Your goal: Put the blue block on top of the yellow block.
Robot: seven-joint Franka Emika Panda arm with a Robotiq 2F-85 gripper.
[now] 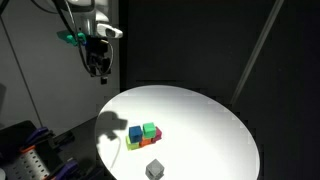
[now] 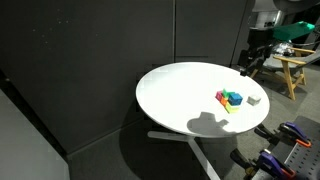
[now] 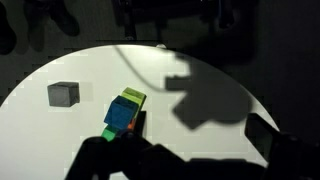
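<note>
Round white table [image 1: 215,125], dark backdrop; one blue block [image 1: 135,130] in cluster at lower centre, one yellow block [image 1: 133,144] just below it, one green block [image 1: 150,130], one orange-red block [image 1: 148,143]; one grey cube [image 1: 154,169] apart; gripper [image 1: 98,69] upper left, jaws spread, empty

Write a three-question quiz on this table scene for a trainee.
1. True or false: the gripper hangs open, touching neither the blue block nor the yellow block.
2. Which one lies apart from the other cubes? A grey cube; B blue block; C yellow block.
3. Fill in: the table is ____ in shape.
Key: 1 true; 2 A; 3 round.
</note>
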